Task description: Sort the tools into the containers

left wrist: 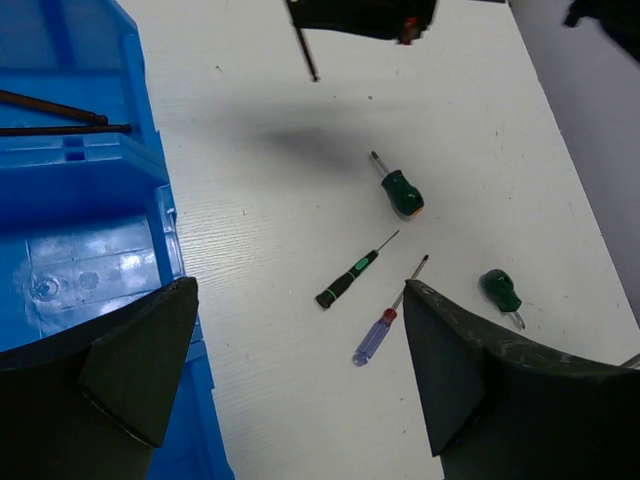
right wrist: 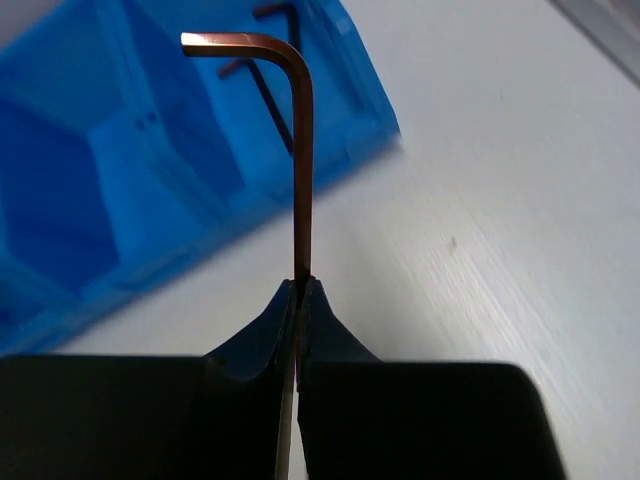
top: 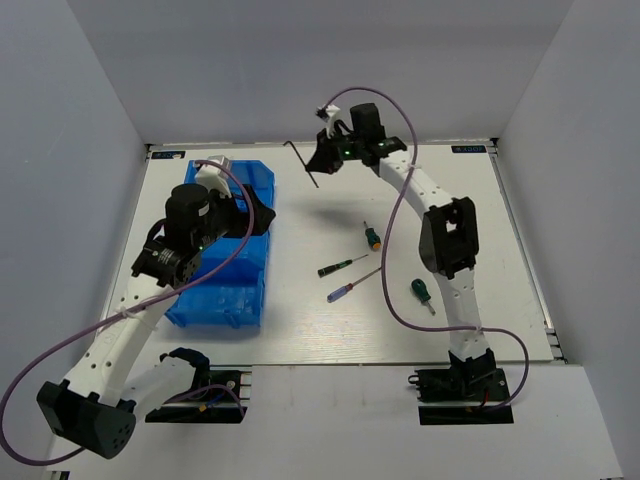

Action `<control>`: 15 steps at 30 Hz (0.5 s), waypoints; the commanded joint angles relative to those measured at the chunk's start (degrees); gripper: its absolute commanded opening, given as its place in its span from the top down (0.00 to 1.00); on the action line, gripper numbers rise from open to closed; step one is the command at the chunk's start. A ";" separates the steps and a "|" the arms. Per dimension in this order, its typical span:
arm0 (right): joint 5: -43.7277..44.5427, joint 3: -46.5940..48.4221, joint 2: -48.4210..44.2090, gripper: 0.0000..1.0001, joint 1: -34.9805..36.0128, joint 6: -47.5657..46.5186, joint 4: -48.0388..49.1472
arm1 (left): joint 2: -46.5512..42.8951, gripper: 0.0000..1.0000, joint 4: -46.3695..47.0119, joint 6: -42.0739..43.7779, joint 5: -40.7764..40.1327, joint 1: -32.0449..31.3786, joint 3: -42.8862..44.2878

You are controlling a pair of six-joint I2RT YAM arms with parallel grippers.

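Note:
My right gripper (top: pixel 322 160) is shut on a dark L-shaped hex key (top: pixel 299 162) and holds it above the table, right of the blue bin (top: pixel 232 290). In the right wrist view the key (right wrist: pixel 301 150) stands up from the closed gripper (right wrist: pixel 299 290), bent end toward the bin (right wrist: pixel 120 180). My left gripper (top: pixel 250 215) is open and empty over the bin's right edge; its fingers (left wrist: pixel 135 365) show wide apart. Two hex keys (left wrist: pixel 60 120) lie in the bin (left wrist: pixel 70 220). On the table lie an orange-ended stubby screwdriver (left wrist: pixel 401 192), a green slim one (left wrist: pixel 350 278), a purple one (left wrist: pixel 378 335) and a green stubby one (left wrist: pixel 500 291).
The four screwdrivers lie in the table's middle (top: pixel 372 238), between the two arms. The right arm's elbow (top: pixel 450 235) stands beside them. Grey walls close the table at back and sides.

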 commanded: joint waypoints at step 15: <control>8.35 13.95 18.51 1.00 13.44 6.13 40.47 | -3.80 0.06 -6.96 -0.13 -2.35 -0.39 5.20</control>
